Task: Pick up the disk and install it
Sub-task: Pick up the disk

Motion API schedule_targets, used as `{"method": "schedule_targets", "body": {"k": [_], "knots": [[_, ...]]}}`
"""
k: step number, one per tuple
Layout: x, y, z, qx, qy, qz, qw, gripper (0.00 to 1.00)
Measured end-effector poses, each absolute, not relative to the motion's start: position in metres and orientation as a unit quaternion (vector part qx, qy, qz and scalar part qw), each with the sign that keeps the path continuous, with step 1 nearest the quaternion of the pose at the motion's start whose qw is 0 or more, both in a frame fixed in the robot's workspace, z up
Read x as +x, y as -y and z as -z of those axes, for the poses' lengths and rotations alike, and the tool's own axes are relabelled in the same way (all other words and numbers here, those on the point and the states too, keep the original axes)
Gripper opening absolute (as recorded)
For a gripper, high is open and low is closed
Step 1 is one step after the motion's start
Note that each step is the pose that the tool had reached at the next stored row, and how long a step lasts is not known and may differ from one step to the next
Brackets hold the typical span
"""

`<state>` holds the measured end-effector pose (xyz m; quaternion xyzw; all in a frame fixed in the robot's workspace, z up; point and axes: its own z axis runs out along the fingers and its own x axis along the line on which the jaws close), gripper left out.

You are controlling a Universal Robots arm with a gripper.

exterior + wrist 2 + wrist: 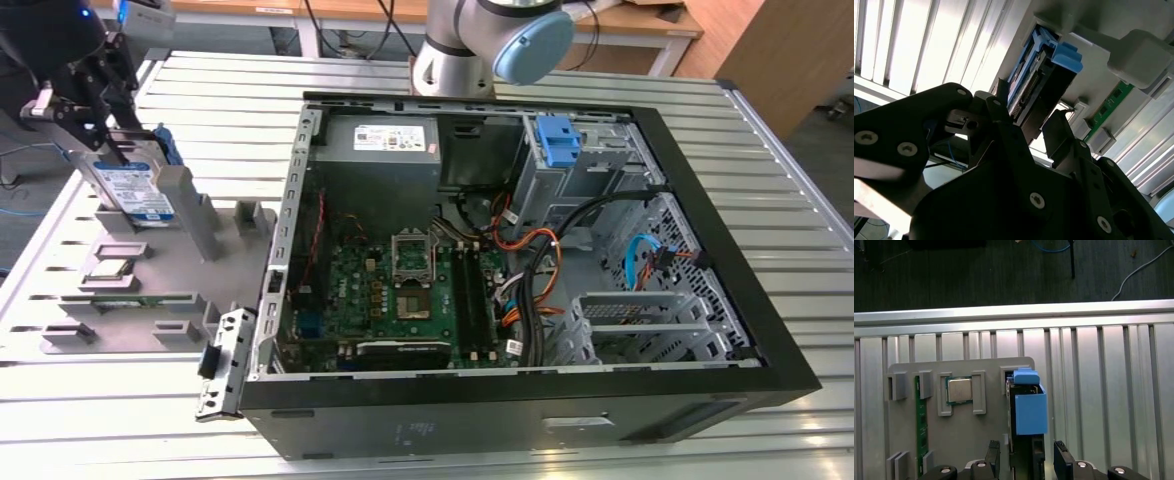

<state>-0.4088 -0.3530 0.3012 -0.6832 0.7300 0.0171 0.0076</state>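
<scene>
The disk [136,193], a silver drive with a white-and-blue label in a blue carrier, stands upright in a slot of the grey fixture [160,290] at the exterior view's left. My gripper [107,150] hangs right over its upper end. In both wrist views the black fingers [1061,456] straddle the disk [1030,412], one on each side. A thin gap shows between the disk [1041,90] and one finger [1056,132], so my gripper [1029,125] stands open around it. The disk still rests in its slot.
An open computer case [747,300] lies in the middle, with a blue bracket [558,140] in its drive bay, a grey power supply [378,140], a motherboard [414,285] and loose cables. The fixture also holds a processor [960,390] and a memory stick [920,425]. The arm's base [481,45] stands behind the case.
</scene>
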Motion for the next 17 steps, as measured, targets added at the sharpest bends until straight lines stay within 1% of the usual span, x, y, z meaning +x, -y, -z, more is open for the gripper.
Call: {"method": "schedule_targets", "body": {"k": [11, 13, 14, 17], "knots": [[-0.4095, 0.3529, -0.3012, -0.683, -0.730, -0.017, 0.008, 0.55], [-0.4095, 0.3529, -0.3012, -0.683, -0.730, -0.017, 0.008, 0.53], [-0.4095, 0.3529, -0.3012, -0.683, -0.730, -0.017, 0.008, 0.46], [-0.4095, 0.3529, -0.3012, -0.683, -0.730, -0.017, 0.008, 0.46]]}}
